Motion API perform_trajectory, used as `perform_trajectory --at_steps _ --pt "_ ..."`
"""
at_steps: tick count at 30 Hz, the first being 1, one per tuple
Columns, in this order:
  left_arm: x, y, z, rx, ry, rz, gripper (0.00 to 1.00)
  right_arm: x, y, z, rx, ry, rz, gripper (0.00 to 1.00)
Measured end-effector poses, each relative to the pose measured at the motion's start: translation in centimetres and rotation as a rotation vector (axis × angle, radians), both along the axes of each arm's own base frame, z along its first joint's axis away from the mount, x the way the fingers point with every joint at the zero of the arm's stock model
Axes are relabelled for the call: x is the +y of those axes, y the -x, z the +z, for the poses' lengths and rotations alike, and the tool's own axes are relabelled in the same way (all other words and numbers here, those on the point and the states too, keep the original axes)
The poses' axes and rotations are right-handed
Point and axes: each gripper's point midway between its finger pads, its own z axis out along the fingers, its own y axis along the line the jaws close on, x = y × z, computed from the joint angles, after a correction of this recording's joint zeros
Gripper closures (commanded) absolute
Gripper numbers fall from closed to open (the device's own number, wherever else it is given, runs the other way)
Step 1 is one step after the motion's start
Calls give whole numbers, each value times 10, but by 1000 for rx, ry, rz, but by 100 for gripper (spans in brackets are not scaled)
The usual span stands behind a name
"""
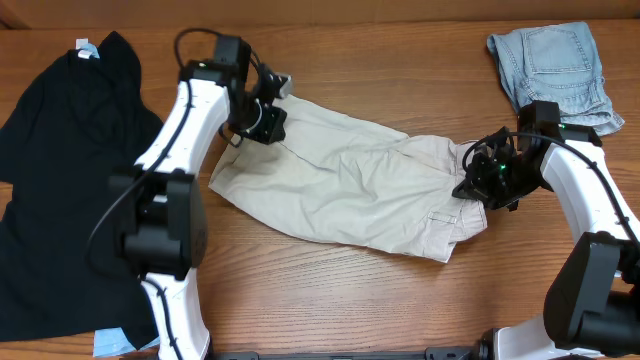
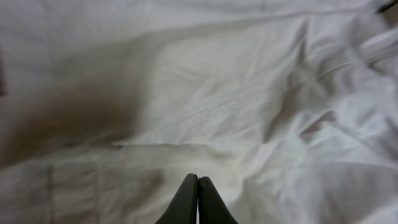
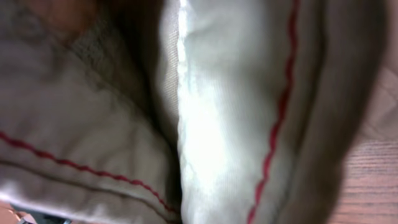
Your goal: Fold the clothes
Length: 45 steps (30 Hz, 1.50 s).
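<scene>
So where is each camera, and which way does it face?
Overhead: above the wooden table, facing straight down on cream-beige cotton shorts; left arm and right arm show.
Left wrist: close over the shorts; shut left gripper shows.
Right wrist: against red-stitched cream cloth; no gripper visible.
Shared: overhead and left wrist show the shorts.

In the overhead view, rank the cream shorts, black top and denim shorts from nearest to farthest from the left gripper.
1. cream shorts, directly under the left gripper.
2. black top, off to its left.
3. denim shorts, far right corner.
</scene>
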Motion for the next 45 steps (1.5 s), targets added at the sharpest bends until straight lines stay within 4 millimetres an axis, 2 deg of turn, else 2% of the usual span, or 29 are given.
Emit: perform_trajectory --at_steps 3,7,11,19,24,33,35,39,45 --pt "1 6 -30 68 -11 0 96 -1 -3 0 -12 3 0 96" --pt "2 10 -47 107 -17 0 96 -3 -8 -1 -35 13 -3 96" --pt "1 10 -49 106 -17 0 96 -15 -8 -1 -32 13 -39 96" --pt "-7 12 -48 131 -11 37 96 -55 -4 0 -45 30 -96 96" --pt "-16 13 -48 142 -6 58 95 -58 -16 6 -106 49 -61 96" --pt "-50 4 -48 47 -28 2 96 -51 -20 7 -112 56 -47 96" --pt "-57 7 -50 46 -50 -2 95 -47 -23 11 -114 56 -50 96" --pt "-63 11 -51 55 -68 15 96 -45 -32 35 -121 65 -62 96" --pt "-60 14 -53 90 -82 63 96 -56 -28 89 -87 144 -83 96"
